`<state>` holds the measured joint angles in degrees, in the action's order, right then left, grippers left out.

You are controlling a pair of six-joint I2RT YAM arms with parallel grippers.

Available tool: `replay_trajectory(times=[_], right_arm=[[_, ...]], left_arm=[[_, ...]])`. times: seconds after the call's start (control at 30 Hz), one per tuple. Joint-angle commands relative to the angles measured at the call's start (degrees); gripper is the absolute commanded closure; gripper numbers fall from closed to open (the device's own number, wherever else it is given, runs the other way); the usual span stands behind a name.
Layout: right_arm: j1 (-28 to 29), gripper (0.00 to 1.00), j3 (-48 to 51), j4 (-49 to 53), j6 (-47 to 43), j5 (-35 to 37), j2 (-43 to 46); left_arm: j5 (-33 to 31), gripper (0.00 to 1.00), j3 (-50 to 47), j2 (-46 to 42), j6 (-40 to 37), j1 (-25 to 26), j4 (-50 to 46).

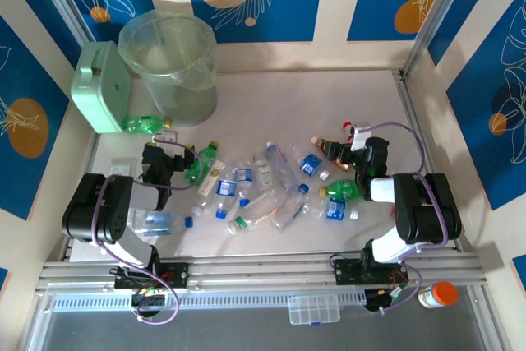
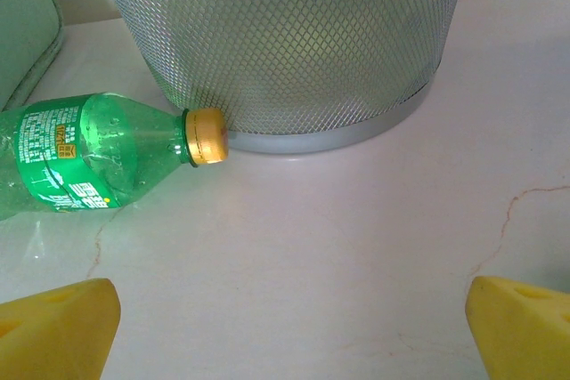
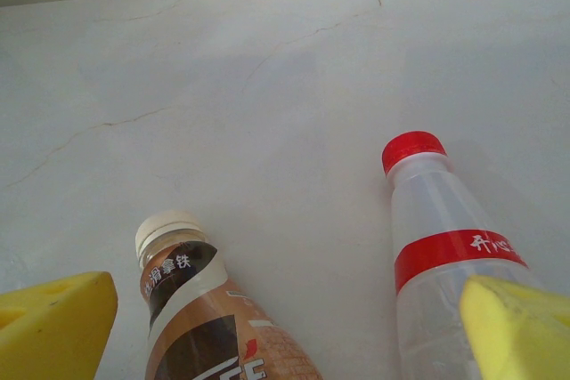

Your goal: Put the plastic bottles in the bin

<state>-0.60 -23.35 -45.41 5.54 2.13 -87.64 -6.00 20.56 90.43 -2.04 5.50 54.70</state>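
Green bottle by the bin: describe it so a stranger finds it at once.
Find the tall pale-green bin at the far left. At its foot lies a green bottle, yellow cap toward the bin, apart from the central pile.

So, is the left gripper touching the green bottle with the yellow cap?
Apart. The left wrist view shows bare table between the left gripper and the green bottle, which lies farther off, beside the bin.
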Motion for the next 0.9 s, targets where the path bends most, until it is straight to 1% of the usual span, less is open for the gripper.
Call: replay_trajectory(times=[0.0,0.03,0.1,0.17,0.27,0.33,0.37,0.43,0.47,0.5,0.53,0.57,0.6,0.63,0.67,0.7,0.73,0.77,0.8,0.83,0.87], right_arm=[[0.1,0.01,-2.4,3.0,-0.7,-1.5,1.7],[0.8,0.01,-4.6,8.8,-1.8,-1.6,3.7],[3.4,0.01,-11.2,22.2,-3.6,0.9,8.2],[6.1,0.01,-15.2,27.7,-4.0,2.9,12.0],[12.0,0.01,-17.7,30.1,-6.0,3.3,19.6],[16.6,0.01,-18.1,30.1,-6.6,2.5,25.5],[19.4,0.01,-18.5,30.4,-7.7,1.6,28.7],[25.3,0.01,-19.5,31.3,-9.2,0.0,34.3],[28.7,0.01,-20.4,32.5,-10.0,-1.2,36.6],[32.1,0.01,-22.2,35.5,-10.4,-1.3,38.5],[35.5,0.01,-24.0,37.9,-9.3,0.5,39.6],[39.0,0.01,-26.7,41.7,-6.3,4.6,40.5],[42.6,0.01,-29.9,46.9,-3.3,9.3,41.0],[44.4,0.01,-33.5,53.9,1.5,12.4,41.2],[44.6,0.01,-38.5,66.0,9.5,15.1,41.3],[43.5,0.01,-42.1,73.5,14.7,16.0,41.2],[41.8,0.01,-43.4,77.5,16.2,14.2,41.2],[39.0,0.01,-43.2,79.0,17.6,9.4,41.7],[35.9,0.01,-42.7,79.9,18.8,3.4,42.1],[33.8,0.0,-42.3,80.7,20.9,0.4,42.2],[32.5,0.03,-42.3,82.5,23.4,0.1,41.9]], left_arm=[[-0.4,0.01,-0.9,-5.5,-1.3,-0.4,-0.6],[-1.4,0.01,-0.4,-8.2,-1.1,-0.3,-3.6],[-3.5,0.01,1.7,-14.6,-1.2,0.3,-12.3],[-4.2,0.01,1.8,-19.6,-1.3,1.4,-13.8],[-6.3,0.01,0.3,-26.0,-0.8,5.0,-12.5],[-9.4,0.01,-1.1,-29.9,0.2,8.5,-10.1],[-11.2,0.01,-1.8,-32.3,0.3,10.8,-8.9],[-12.9,0.01,-1.6,-37.0,-0.1,15.4,-9.2],[-13.2,0.01,-0.8,-39.1,0.8,17.8,-9.3],[-13.6,0.01,0.7,-41.3,2.3,20.3,-11.4],[-14.0,0.01,3.3,-43.1,4.6,22.5,-15.8],[-14.6,0.01,7.7,-44.5,8.3,24.7,-23.3],[-15.8,0.01,13.3,-45.3,13.2,26.4,-34.0],[-16.5,0.01,18.9,-45.3,19.3,27.1,-44.9],[-15.5,0.01,25.6,-44.5,26.3,27.0,-58.6],[-11.3,0.01,31.1,-43.2,28.0,26.9,-67.7],[-8.0,0.01,35.0,-42.0,27.4,26.8,-73.3],[-6.8,0.01,39.2,-40.8,26.1,26.7,-79.7],[-11.0,0.01,41.8,-40.1,31.2,26.7,-86.2],[-15.6,0.01,43.1,-40.0,38.0,26.4,-91.2],[-19.6,0.01,43.2,-40.7,45.3,26.1,-95.9]])
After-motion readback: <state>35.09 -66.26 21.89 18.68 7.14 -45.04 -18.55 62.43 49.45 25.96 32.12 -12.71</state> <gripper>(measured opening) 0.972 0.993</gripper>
